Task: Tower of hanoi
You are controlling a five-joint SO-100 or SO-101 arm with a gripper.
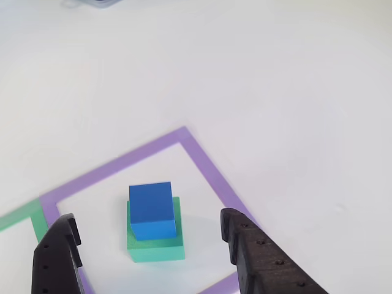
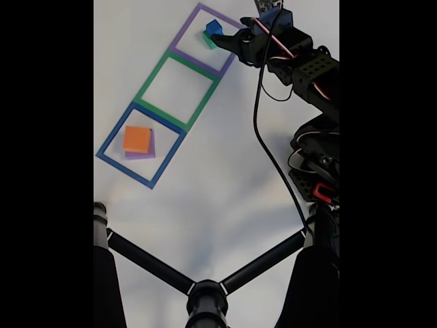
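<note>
Hovering my end effector point(image 1: 150, 245), jaws apart, around the blue block point(image 1: 150, 208) atop the green slab point(image 1: 156, 248); it looks light and rigid, so I'd pinch its flat sides.

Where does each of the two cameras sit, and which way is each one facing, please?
Other view: rides on the arm behind the claw, looking down past both open fingers at the blue cube stacked on the green block inside the purple square.
Fixed view: stands above the table, looking down on three taped squares; the arm enters from the right, and a black tripod shows at the bottom.
Shared: the blue cube, purple square and claw.
</note>
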